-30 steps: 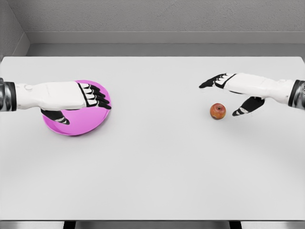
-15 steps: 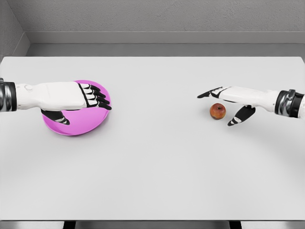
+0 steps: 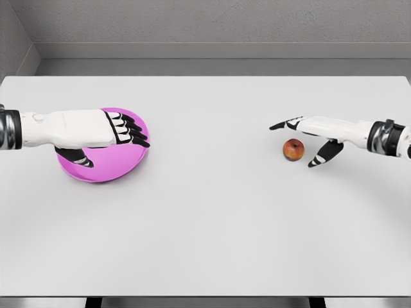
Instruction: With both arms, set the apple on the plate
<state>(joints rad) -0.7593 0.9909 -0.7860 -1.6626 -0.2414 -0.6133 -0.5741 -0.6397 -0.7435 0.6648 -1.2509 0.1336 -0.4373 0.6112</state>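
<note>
1. My right-hand fingers (image 3: 286, 124) are released and spread, thumb low, bracketing the apple (image 3: 293, 149) from its far and right sides without closing on it.
2. My left hand (image 3: 96, 128) lies flat over the plate (image 3: 99, 172), fingers extended and grasping nothing; the thumb hangs below the palm.
3. The apple rests on the bench (image 3: 205, 218), right of centre and well apart from the pink plate at the left.
4. Change just observed: my right hand has dropped lower and flattened toward the bench, bringing its thumb in close beside the apple. I judge this as the final approach before the grasp.
5. Against the earlier frame: my right wrist sat higher and the hand stood farther up from the apple. The apple, the plate and my left hand have not shifted.
6. Task status: grasp not yet made; transfer to the plate is outstanding.
</note>
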